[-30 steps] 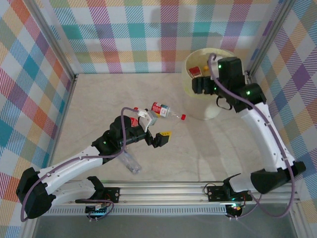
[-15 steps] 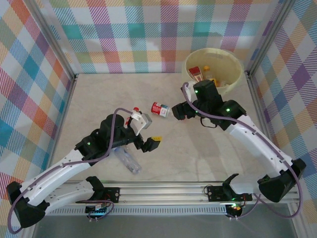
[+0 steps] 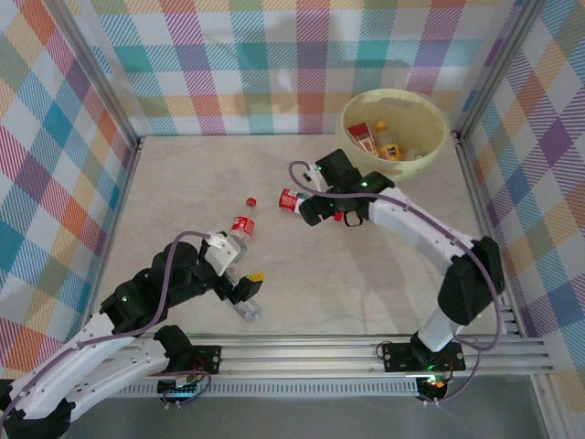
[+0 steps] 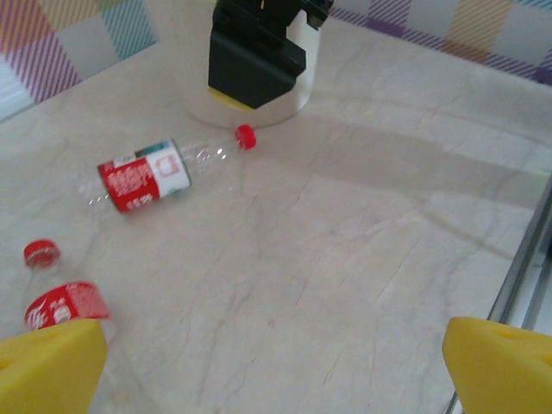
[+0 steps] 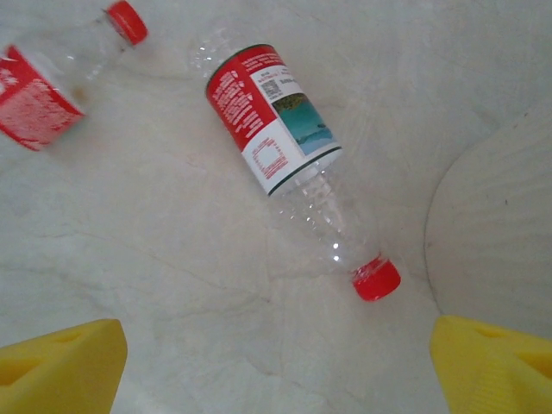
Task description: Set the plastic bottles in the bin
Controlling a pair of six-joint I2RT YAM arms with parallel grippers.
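Observation:
A clear plastic bottle with a red-and-white label [image 3: 291, 199] [image 5: 272, 116] [image 4: 142, 177] lies on the table, its red cap [image 5: 376, 279] pointing toward the bin. My right gripper [image 3: 313, 210] [image 5: 276, 366] hovers open right over it, the bottle lying just beyond the yellow fingertips [image 5: 60, 362]. A second red-labelled bottle [image 3: 240, 224] [image 4: 65, 304] [image 5: 34, 82] lies to its left. A third, bare clear bottle [image 3: 247, 307] lies by my left gripper [image 3: 247, 283] [image 4: 276, 371], which is open and empty. The pale yellow bin [image 3: 437, 123] stands at the far right with bottles [image 3: 361, 135] inside.
Checked walls with metal posts close off the table on three sides. A metal rail [image 3: 320, 349] runs along the near edge. The bin's wall [image 5: 500, 233] is close on the right of my right gripper. My right arm's black gripper body [image 4: 254, 52] hangs above the labelled bottle.
My right arm has swung from the bin leftward and down over the red-and-white bottle, its jaws spreading wider. My left arm has drawn back toward the near edge, away from the red-labelled bottle.

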